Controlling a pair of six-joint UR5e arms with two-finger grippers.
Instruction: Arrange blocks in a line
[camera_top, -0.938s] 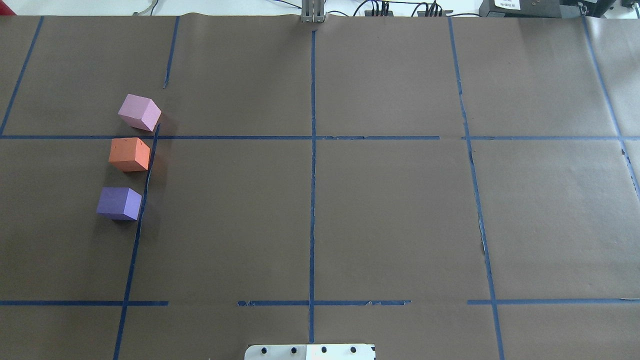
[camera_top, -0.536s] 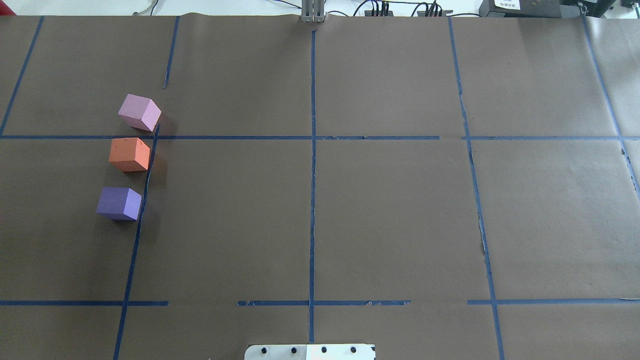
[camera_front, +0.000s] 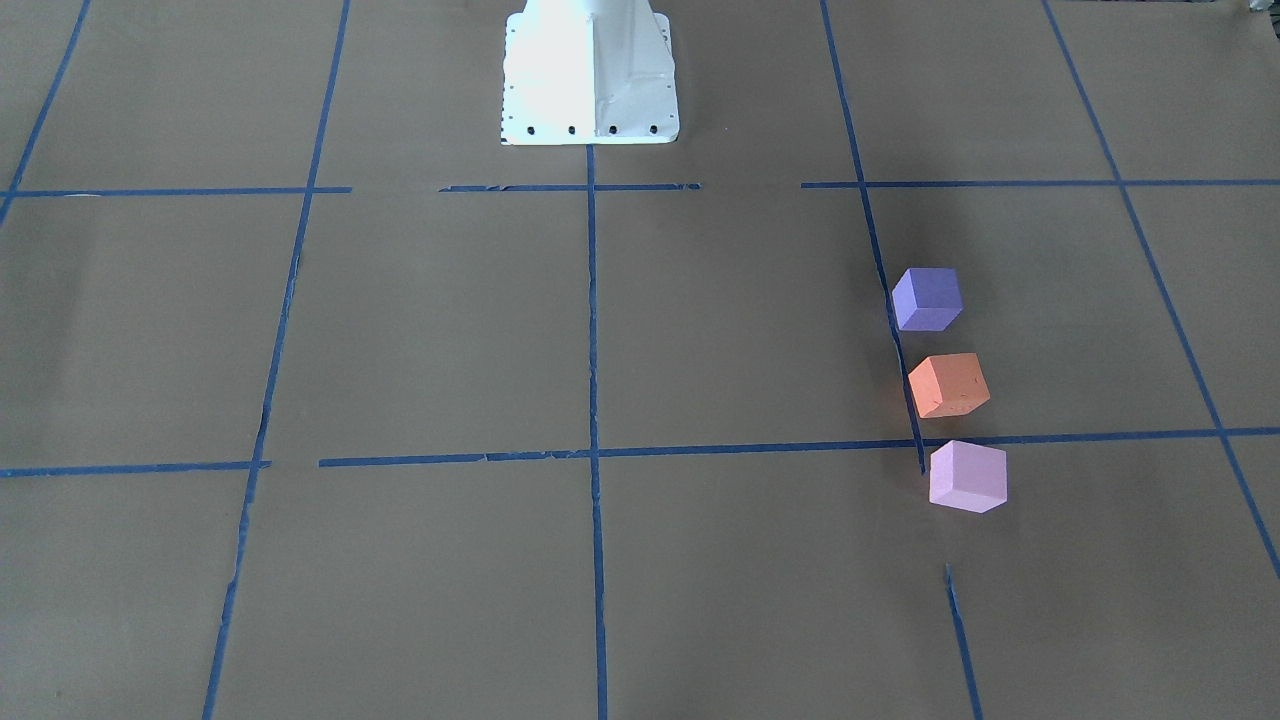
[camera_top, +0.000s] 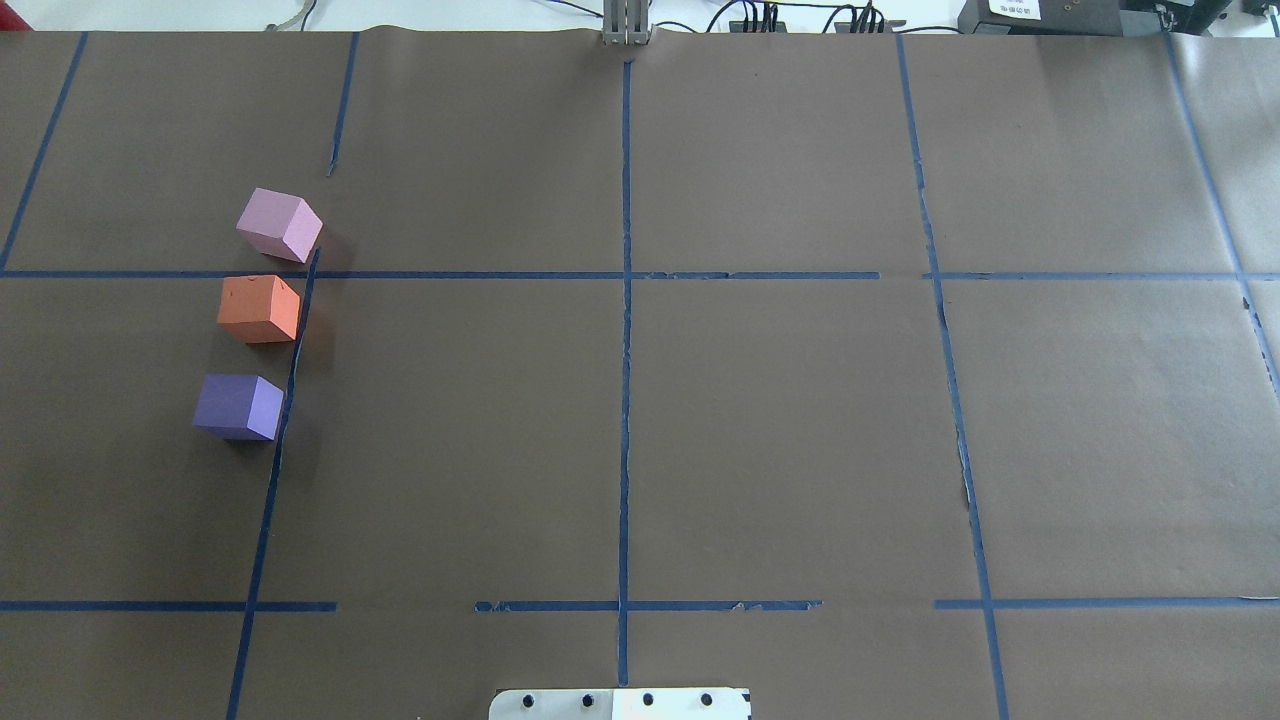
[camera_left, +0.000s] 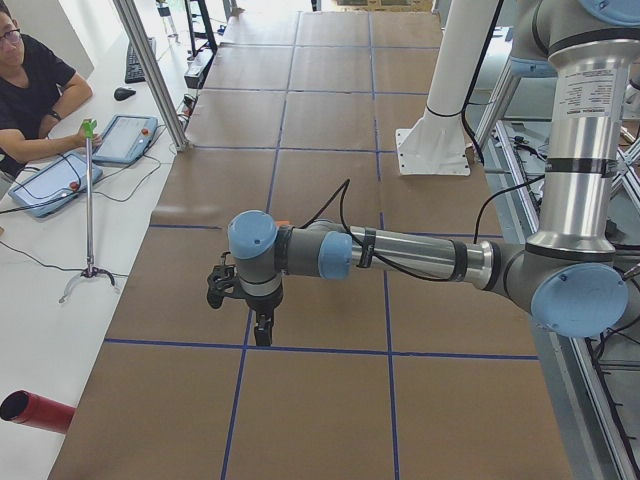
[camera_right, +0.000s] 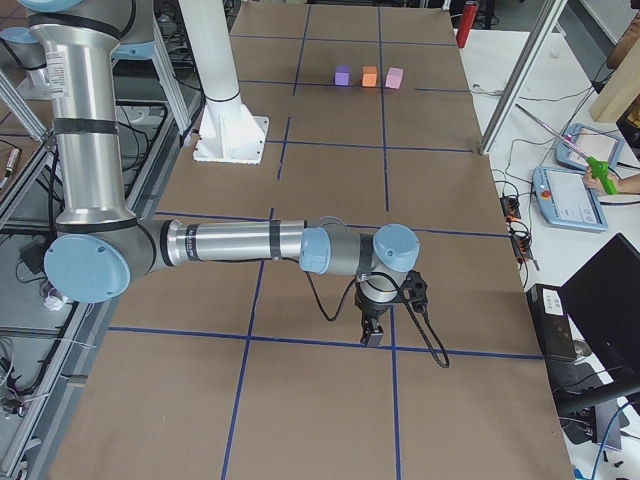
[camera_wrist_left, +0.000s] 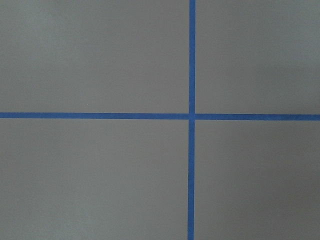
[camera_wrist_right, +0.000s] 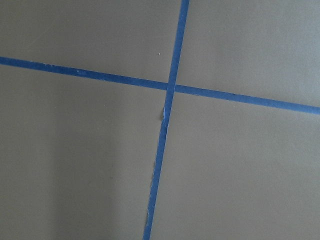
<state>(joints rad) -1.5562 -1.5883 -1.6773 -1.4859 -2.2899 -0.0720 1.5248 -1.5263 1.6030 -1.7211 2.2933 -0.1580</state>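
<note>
Pink block (camera_top: 279, 225), orange block (camera_top: 258, 309), purple block (camera_top: 238, 407) sit aligned; leave them. Left end effector (camera_left: 262, 329), right end effector (camera_right: 372, 334): you cannot tell their opening.

Brown-papered bench (camera_top: 800, 430) gridded with blue tape (camera_top: 625, 400).
An operator (camera_left: 28, 85) sits at a tablet (camera_left: 55, 185); a red cylinder (camera_left: 38, 412) lies beside the bench's near corner.

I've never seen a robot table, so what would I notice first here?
Three bright cubes stand in a row on the robot's left: pink block, orange block, purple block. The left arm and right arm stretch high over the brown paper, touching no block.
</note>
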